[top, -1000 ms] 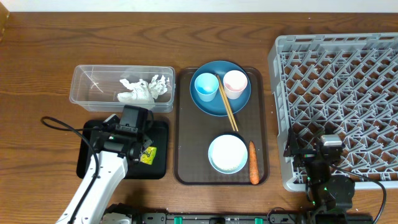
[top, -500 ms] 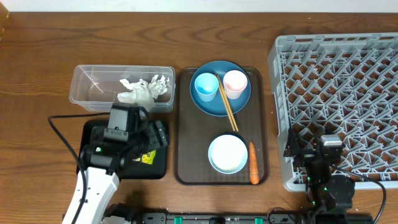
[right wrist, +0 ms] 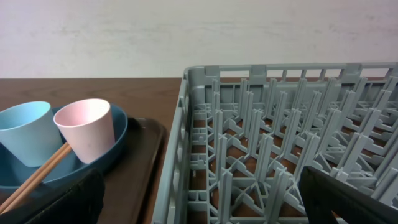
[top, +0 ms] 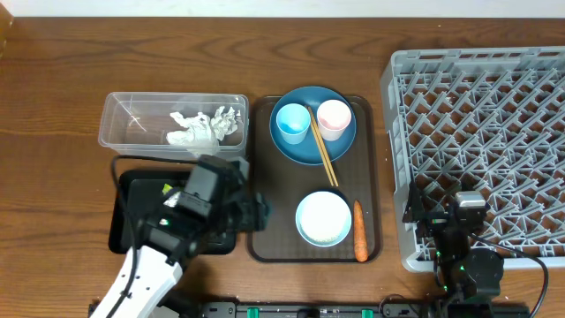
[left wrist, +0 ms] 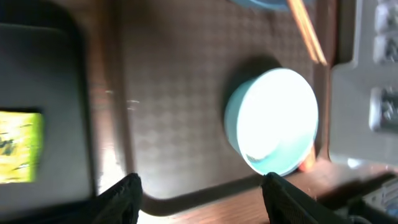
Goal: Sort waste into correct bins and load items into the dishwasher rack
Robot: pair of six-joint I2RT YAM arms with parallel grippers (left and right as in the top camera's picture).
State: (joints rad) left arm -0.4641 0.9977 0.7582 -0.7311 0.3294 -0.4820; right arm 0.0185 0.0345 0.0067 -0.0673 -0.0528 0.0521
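Two grippers are hanging near the desk's front edge. The left gripper (left wrist: 202,186) is hovering, jaws spread and empty, over the brown serving tray (left wrist: 168,93) beside the light-blue bowl (left wrist: 273,121). The foil wrapper (left wrist: 18,146) is lying in the black tray (top: 132,190), and the napkins (top: 203,126) are lying in the clear tub (top: 124,124). Toward the front-right corner, the right gripper (right wrist: 202,199) is sitting at the dishwasher rack (top: 485,124) with its jaws spread wide.

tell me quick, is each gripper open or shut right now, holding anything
Left gripper: open, holding nothing.
Right gripper: open, holding nothing.
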